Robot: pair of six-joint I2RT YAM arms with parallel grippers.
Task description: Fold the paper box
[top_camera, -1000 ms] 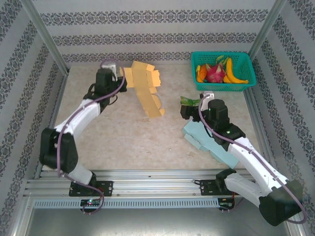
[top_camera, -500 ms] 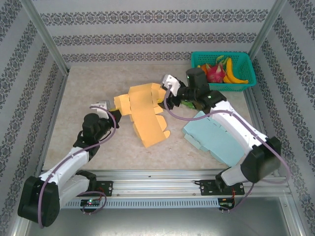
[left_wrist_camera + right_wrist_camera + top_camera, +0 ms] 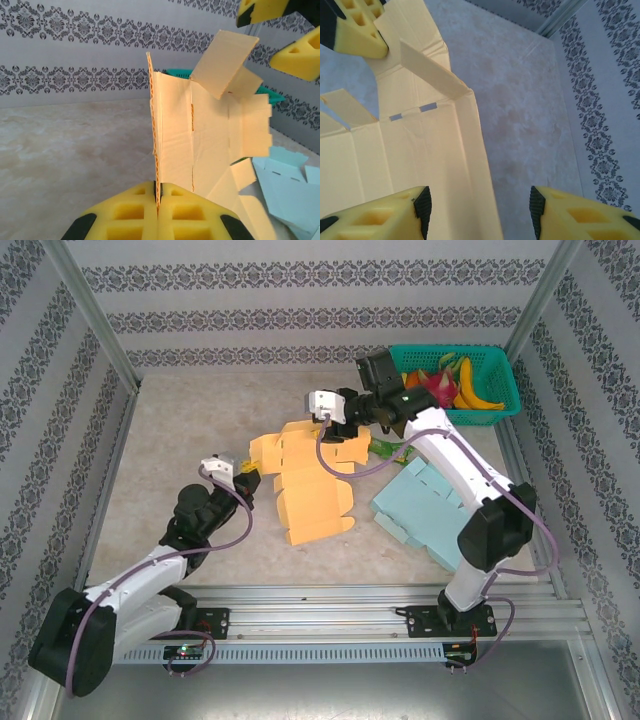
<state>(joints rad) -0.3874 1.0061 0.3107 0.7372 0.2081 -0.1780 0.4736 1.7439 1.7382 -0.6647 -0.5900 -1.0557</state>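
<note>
Left gripper (image 3: 157, 192) jaws clenched on orange paper box (image 3: 310, 490) edge; right gripper (image 3: 480, 210) jaws partly open at its top edge. Blue cardboard (image 3: 440, 515) lower right, fruit basket (image 3: 450, 348) upper right.

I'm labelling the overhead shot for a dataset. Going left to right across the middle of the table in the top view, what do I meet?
left gripper → yellow paper box → blue cardboard

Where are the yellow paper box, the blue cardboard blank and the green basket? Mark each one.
yellow paper box (image 3: 312, 502), top external view, on its middle panel.
blue cardboard blank (image 3: 425, 522), top external view, on its bare middle.
green basket (image 3: 485, 414), top external view, on its front wall.
</note>
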